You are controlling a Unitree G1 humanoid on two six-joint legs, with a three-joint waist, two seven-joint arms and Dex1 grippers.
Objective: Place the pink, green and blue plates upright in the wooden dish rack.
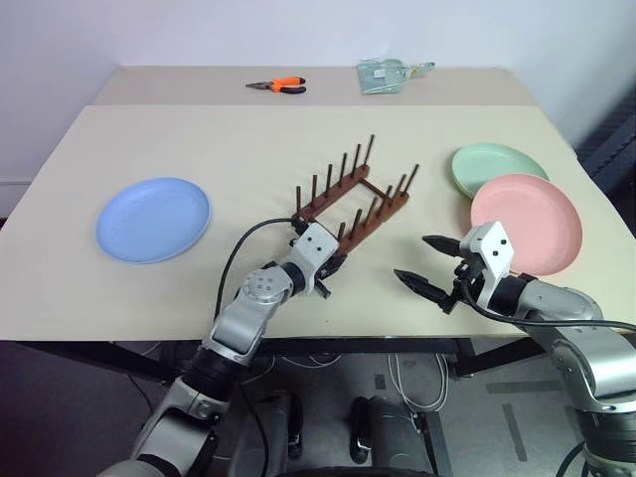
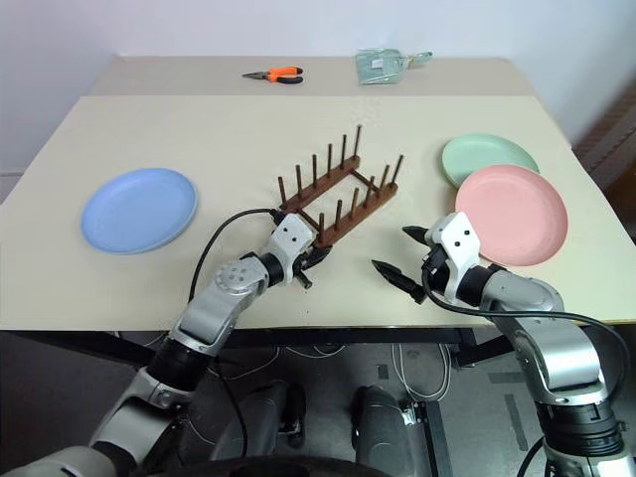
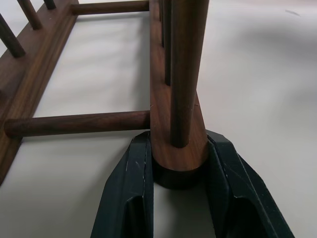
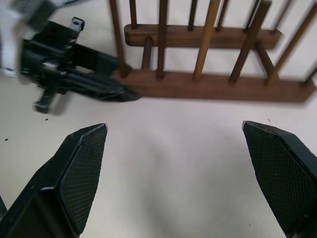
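The wooden dish rack (image 1: pixel 353 197) stands slanted at the table's middle. My left gripper (image 1: pixel 335 266) is shut on the near end of its right rail; in the left wrist view both fingers (image 3: pixel 133 178) press the rail's rounded end (image 3: pixel 179 148). To the right of the rack's near end my right gripper (image 1: pixel 411 257) hovers open and empty, its pads (image 4: pixel 84 168) wide apart and facing the rack (image 4: pixel 208 84). The blue plate (image 1: pixel 153 219) lies flat at the left. At the right the pink plate (image 1: pixel 527 223) lies flat and overlaps the near edge of the green plate (image 1: pixel 494 164).
Orange-handled pliers (image 1: pixel 277 85) and a greenish packet (image 1: pixel 383 76) lie at the table's far edge. The table's front edge (image 1: pixel 328 336) runs just below both grippers.
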